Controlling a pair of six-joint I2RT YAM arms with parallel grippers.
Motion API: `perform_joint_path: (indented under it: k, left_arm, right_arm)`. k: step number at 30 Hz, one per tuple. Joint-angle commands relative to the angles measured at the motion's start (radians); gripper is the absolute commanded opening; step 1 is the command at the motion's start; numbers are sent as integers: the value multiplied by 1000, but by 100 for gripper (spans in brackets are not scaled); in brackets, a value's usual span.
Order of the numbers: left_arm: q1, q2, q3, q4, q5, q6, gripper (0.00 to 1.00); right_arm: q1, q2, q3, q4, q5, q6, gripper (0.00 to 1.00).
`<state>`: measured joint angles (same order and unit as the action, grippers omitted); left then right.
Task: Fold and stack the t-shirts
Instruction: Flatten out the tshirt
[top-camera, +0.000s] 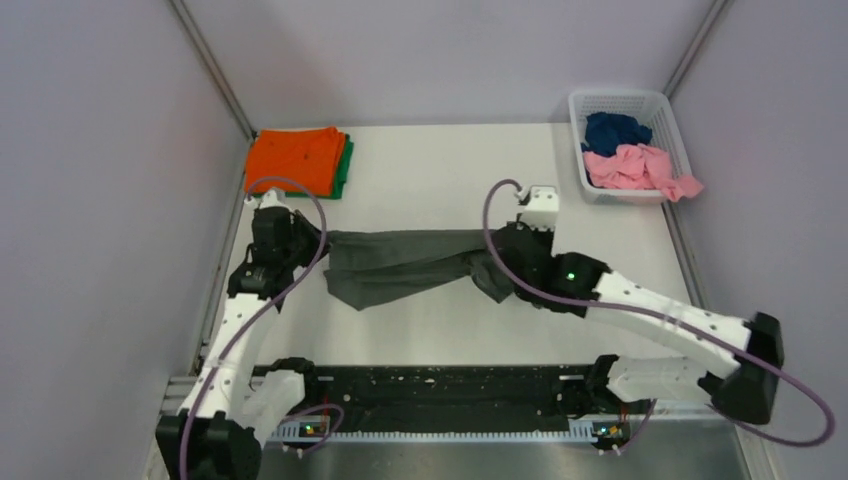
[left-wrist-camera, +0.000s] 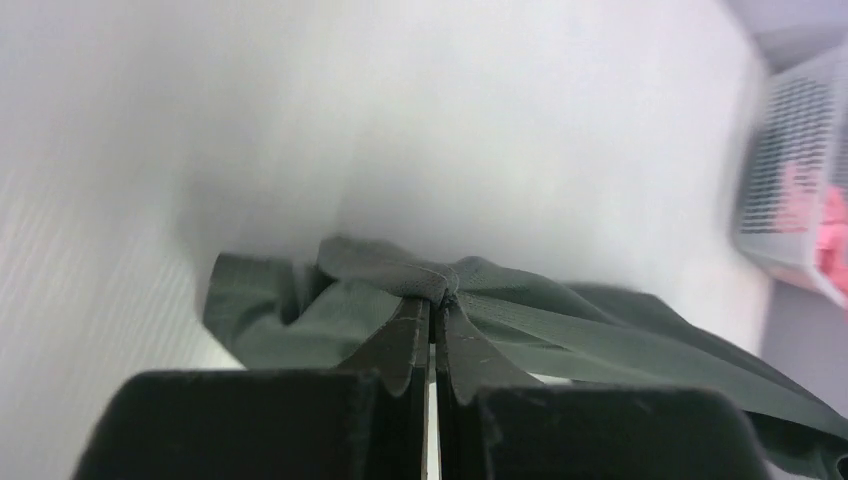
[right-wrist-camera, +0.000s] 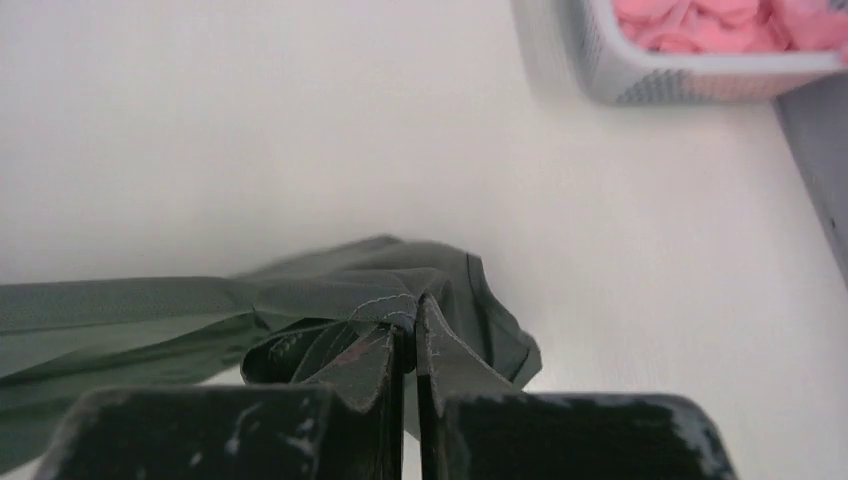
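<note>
A dark grey t-shirt (top-camera: 405, 262) hangs stretched between my two grippers above the middle of the table. My left gripper (top-camera: 305, 240) is shut on its left end, seen in the left wrist view (left-wrist-camera: 437, 297) with cloth (left-wrist-camera: 560, 325) bunched at the tips. My right gripper (top-camera: 497, 262) is shut on its right end, seen in the right wrist view (right-wrist-camera: 410, 320) with a hem (right-wrist-camera: 300, 305) pinched between the fingers. A folded orange t-shirt (top-camera: 295, 158) lies on a green one (top-camera: 343, 170) at the back left. Navy blue (top-camera: 612, 131) and pink (top-camera: 640, 168) t-shirts lie crumpled in the basket.
The white lattice basket (top-camera: 602, 101) stands at the back right corner; it also shows in the left wrist view (left-wrist-camera: 790, 160) and the right wrist view (right-wrist-camera: 640, 75). Grey walls enclose the table on three sides. A black rail (top-camera: 450, 390) runs along the near edge.
</note>
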<state>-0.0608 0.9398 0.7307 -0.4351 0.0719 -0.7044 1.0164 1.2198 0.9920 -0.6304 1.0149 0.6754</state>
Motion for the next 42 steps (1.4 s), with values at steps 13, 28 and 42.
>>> perform_joint_path:
  k: [13, 28, 42]
  left_arm:
    - [-1, -411, 475, 25, 282, -55, 0]
    - [25, -386, 728, -39, 239, -16, 0]
    - [26, 310, 430, 129, -197, 56, 0]
  right_arm:
    - [-19, -513, 399, 200, -929, -642, 0]
    - [-22, -260, 913, -49, -876, -617, 0]
    - [-325, 106, 355, 306, -530, -538, 0]
